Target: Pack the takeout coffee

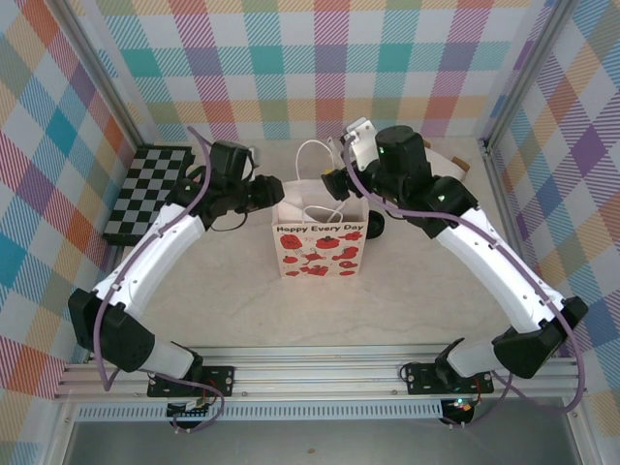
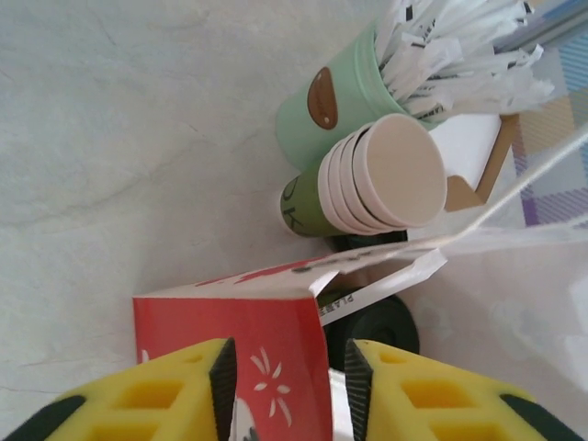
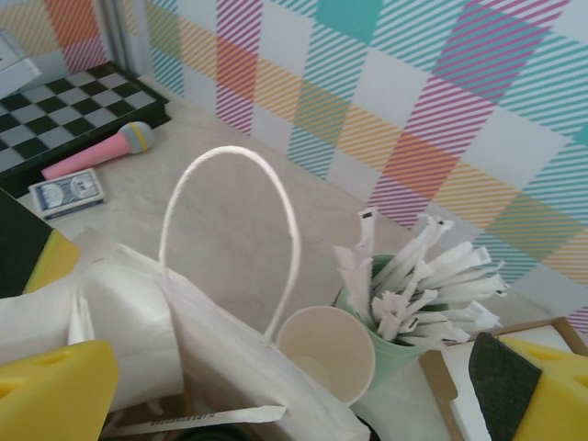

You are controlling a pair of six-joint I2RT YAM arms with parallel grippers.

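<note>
Top view: the bag [image 1: 320, 247] stood in the middle of the table [image 1: 242, 310] with its mouth up. The left gripper [image 1: 279, 197] was at the bag's upper left rim. The right gripper [image 1: 337, 179] hung over the far right corner of the bag. The coffee [image 1: 373, 225] stood on the table just beside the bag's right wall, outside the bag. From above I saw mostly its black lid, so I judge that its long axis was vertical and the lid pointed up. From the right gripper it lay toward the arm bases and a little to the right. The right arm was clearly nearer, because the bag stood between the coffee and the left gripper.

Left wrist view: the left gripper [image 2: 289, 372] had its pads [image 2: 225, 381] a little apart, with the red wall of the bag [image 2: 276, 331] between them. It was not yet closed on this wall. Past the rim, the green body was that of the cream cups [image 2: 386, 175]. The black shape below seemed to be the coffee's lid. The cutlery cup [image 2: 340, 101] stood just behind.

Right wrist view: the fingers of the right gripper [image 3: 294, 386] stood wide apart and held nothing. Under them were the mouth of the bag [image 3: 211, 349], the cream cups [image 3: 326, 354] and the cutlery cup [image 3: 404, 312]. I think the next move asks this gripper to come down beside the bag and take the cup from the side, across its vertical axis.
</note>
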